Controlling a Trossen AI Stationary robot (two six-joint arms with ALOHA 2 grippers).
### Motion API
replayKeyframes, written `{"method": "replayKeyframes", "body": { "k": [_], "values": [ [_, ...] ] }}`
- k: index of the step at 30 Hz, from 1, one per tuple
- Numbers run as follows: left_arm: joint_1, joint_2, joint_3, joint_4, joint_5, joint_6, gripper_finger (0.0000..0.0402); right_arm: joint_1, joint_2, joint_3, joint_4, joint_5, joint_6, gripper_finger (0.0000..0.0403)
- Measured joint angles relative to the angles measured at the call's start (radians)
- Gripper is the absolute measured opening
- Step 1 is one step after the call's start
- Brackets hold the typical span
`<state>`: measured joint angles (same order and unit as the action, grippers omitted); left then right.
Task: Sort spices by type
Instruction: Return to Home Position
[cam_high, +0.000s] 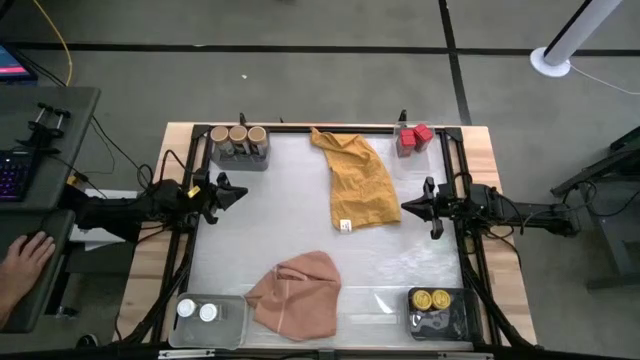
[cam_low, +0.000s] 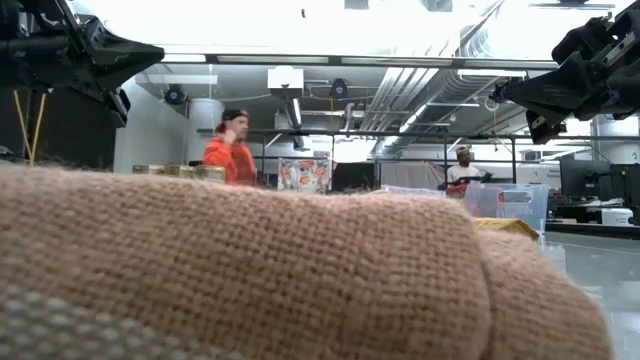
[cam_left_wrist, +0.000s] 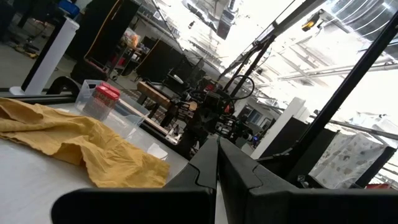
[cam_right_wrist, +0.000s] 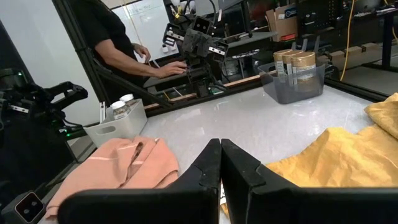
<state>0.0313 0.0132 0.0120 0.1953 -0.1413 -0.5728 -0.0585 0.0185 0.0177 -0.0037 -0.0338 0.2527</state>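
At the near edge of the bench (cam_high: 290, 215), two white-lidded jars (cam_high: 197, 311) stand in a pale tray (cam_high: 230, 320) at the left corner. Two yellow-lidded jars (cam_high: 431, 298) sit in a dark tray (cam_high: 445, 322) at the right corner. Between them lies a crumpled pink cloth (cam_high: 300, 295), which fills the foreground of the low view and hides most of the bench there.

Farther in, the left pincer (cam_high: 242, 192) hangs over the left edge and the right pincer (cam_high: 404, 207) over the right edge. They are well apart, each with its fingers pressed together on nothing. A mustard cloth (cam_high: 358, 185) lies between them, nearer the right pincer.

At the far left corner, three tan-lidded jars (cam_high: 238, 134) stand in a row in a grey tray (cam_high: 240, 156). At the far right corner, two red tins (cam_high: 414, 135) sit in a clear tray (cam_high: 408, 151).

Off the bench to the left, a person's hand (cam_high: 25, 258) rests on a desk.
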Motion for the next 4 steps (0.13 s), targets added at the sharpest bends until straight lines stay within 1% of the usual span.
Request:
{"method": "replayKeyframes", "body": {
  "k": [4],
  "values": [
    [0.0,0.0,0.0,0.0,0.0,0.0,0.0,0.0,0.0,0.0,0.0,0.0,0.0,0.0001]
  ]
}}
